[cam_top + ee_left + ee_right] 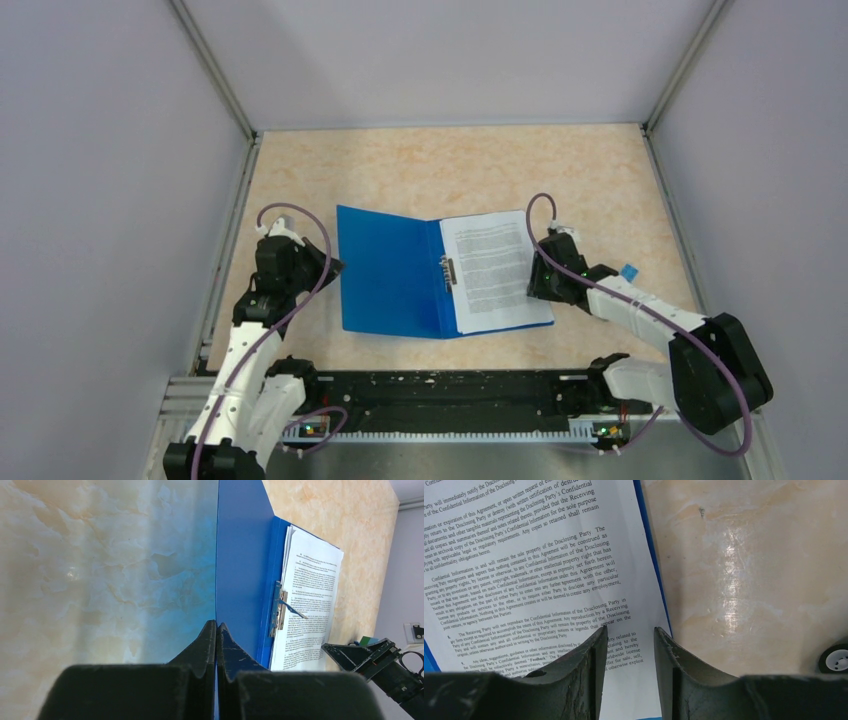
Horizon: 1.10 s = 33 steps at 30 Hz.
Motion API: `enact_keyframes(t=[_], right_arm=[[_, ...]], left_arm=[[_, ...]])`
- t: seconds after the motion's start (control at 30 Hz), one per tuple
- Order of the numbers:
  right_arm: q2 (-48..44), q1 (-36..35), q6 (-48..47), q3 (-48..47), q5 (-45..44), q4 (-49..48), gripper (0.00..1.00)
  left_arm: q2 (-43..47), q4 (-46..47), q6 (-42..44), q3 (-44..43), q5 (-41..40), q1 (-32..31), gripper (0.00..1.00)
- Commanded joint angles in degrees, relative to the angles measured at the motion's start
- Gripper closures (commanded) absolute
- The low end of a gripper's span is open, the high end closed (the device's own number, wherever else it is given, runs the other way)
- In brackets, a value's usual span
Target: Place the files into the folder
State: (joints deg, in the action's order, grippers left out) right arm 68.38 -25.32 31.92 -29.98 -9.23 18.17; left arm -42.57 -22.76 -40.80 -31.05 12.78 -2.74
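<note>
The blue folder point(385, 270) lies open on the table, with its metal clip point(277, 610) at the spine. The files point(493, 270), white sheets of printed text, rest on its right half. My left gripper point(328, 265) is shut on the left edge of the folder's cover; a blue sliver shows between its fingers point(217, 625). My right gripper point(535, 280) is at the right edge of the files. In the right wrist view its jaws point(630, 630) stand apart above the paper point(524, 555), with nothing between them, close to the folder's blue rim point(650, 545).
A small blue object point(629, 271) lies right of the folder, beside my right arm. Grey walls enclose the table on three sides. A black rail point(440, 400) runs along the near edge between the arm bases.
</note>
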Motion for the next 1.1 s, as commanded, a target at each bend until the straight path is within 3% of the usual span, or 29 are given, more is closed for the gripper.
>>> enact_keyframes(t=[0.0, 0.57, 1.07], right_arm=[[0.25, 0.34, -0.37, 0.12, 0.89, -2.13, 0.62], [2.74, -2.52, 1.8, 1.25, 1.75, -4.27, 0.63], [-0.26, -2.89, 1.45, -1.99, 0.63, -0.15, 0.62]], left_arm=[[0.02, 1.74, -0.37, -1.85, -0.83, -0.39, 1.0], [-0.21, 2.02, -0.79, -1.55, -0.93, -0.9, 1.0], [0.0, 1.58, -0.52, -1.8, -1.13, -0.95, 1.0]])
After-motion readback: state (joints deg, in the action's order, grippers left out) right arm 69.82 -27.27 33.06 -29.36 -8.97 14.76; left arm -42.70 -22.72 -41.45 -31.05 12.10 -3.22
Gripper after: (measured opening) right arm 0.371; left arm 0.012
